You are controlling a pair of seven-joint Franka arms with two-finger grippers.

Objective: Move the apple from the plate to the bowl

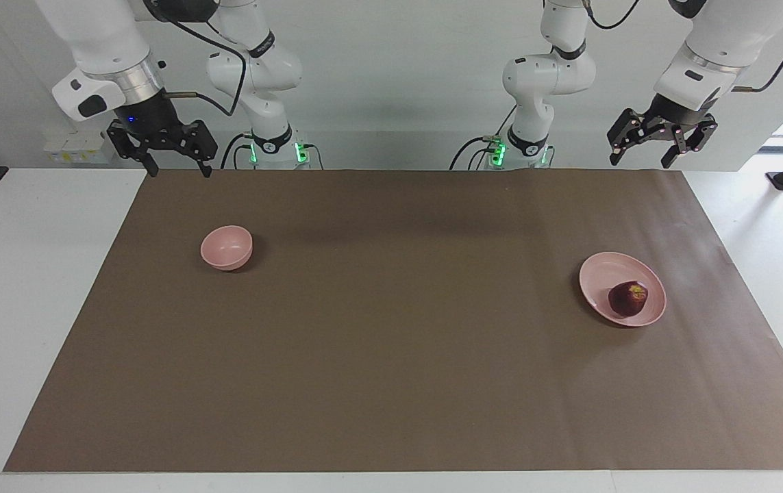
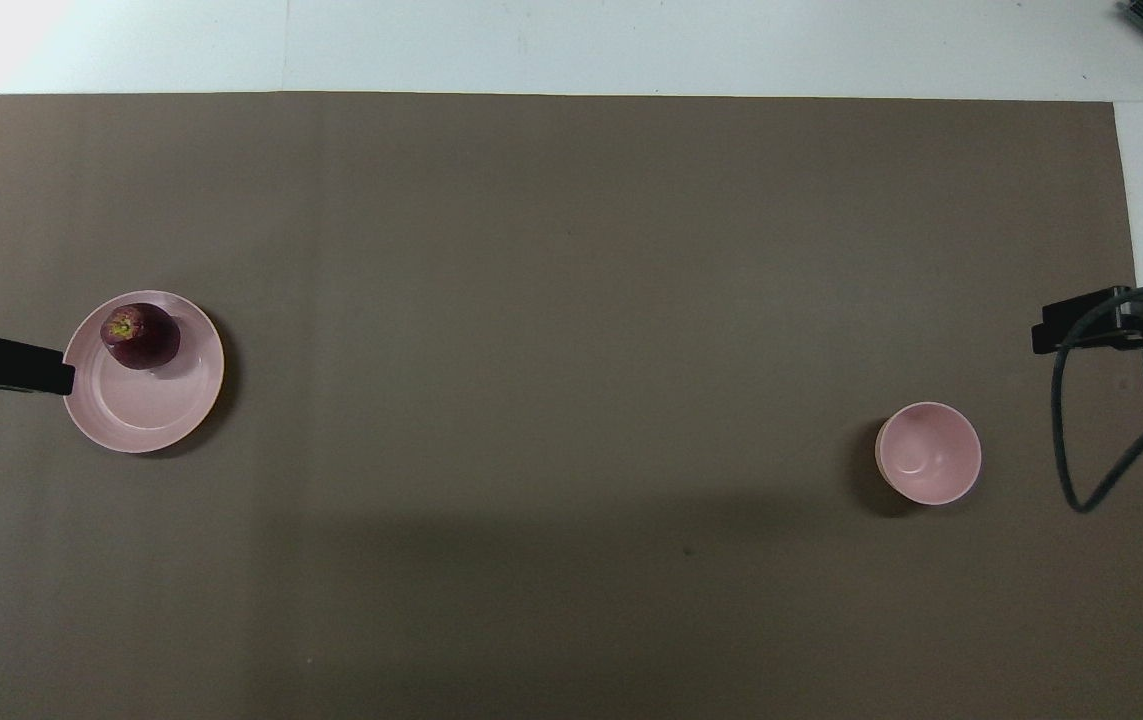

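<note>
Maroon apple on plate; pincers half cropped overhead

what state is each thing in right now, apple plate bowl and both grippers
apple: whole, resting on the plate, untouched
plate: flat on the brown mat, holding the apple
bowl: upright, empty
left gripper: open, raised, holding nothing
right gripper: open, raised, holding nothing

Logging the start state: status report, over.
Both end effectors, left and right, open, raised, waiting. Apple on plate; bowl empty. Path clear.
</note>
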